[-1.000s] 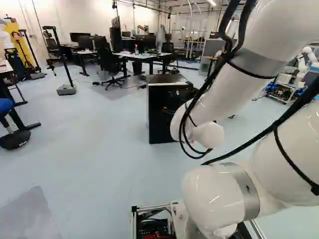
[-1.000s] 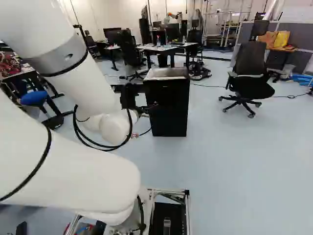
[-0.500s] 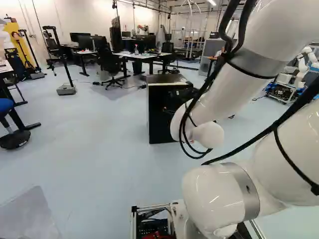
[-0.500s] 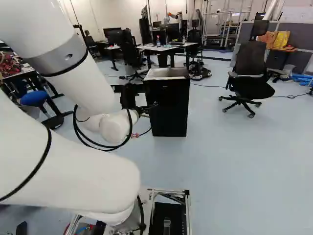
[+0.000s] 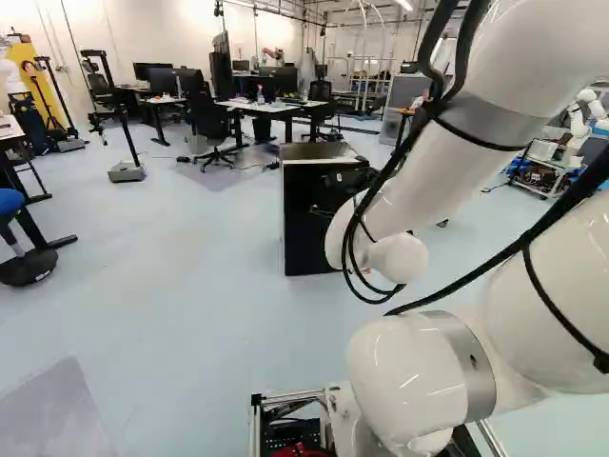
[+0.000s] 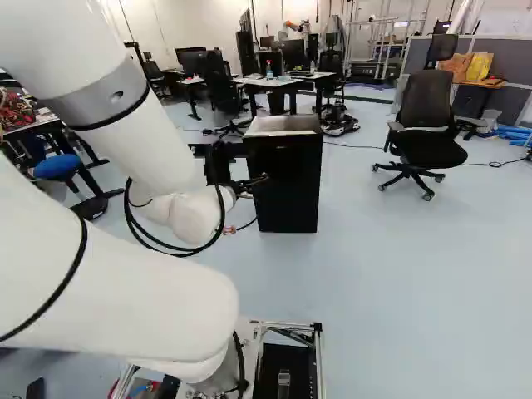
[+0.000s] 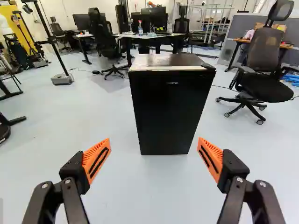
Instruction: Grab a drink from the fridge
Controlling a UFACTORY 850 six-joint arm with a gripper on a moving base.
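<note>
We have a compact black fridge with a pale, shiny top standing on the pale blue-grey floor, straight ahead of the black fingers with ribbed orange pads. The fingers are spread wide, one to either side, with nothing between them. That suits an approach: they can meet a door edge without first having to let go of anything.

The drink itself is nowhere in sight. The fridge door looks shut, so we take the drink to be inside, and opening that door seems the step in hand; the task is barely begun.

The jointed white arm reaches forward and low, presumably so its wrist faces the door squarely. Slack black cables loop below the wrist, likely to let it turn freely, though a loop could snag on the opening door.

A small black fitting sits at one top front corner. If it is a hinge, we should pull from the opposite edge; we cannot be sure, and we make out no handle. The smooth front offers little to pinch, so the pads might slip.

The fridge stands well apart from the dark mesh-backed office chair, which should leave the door room to swing.
</note>
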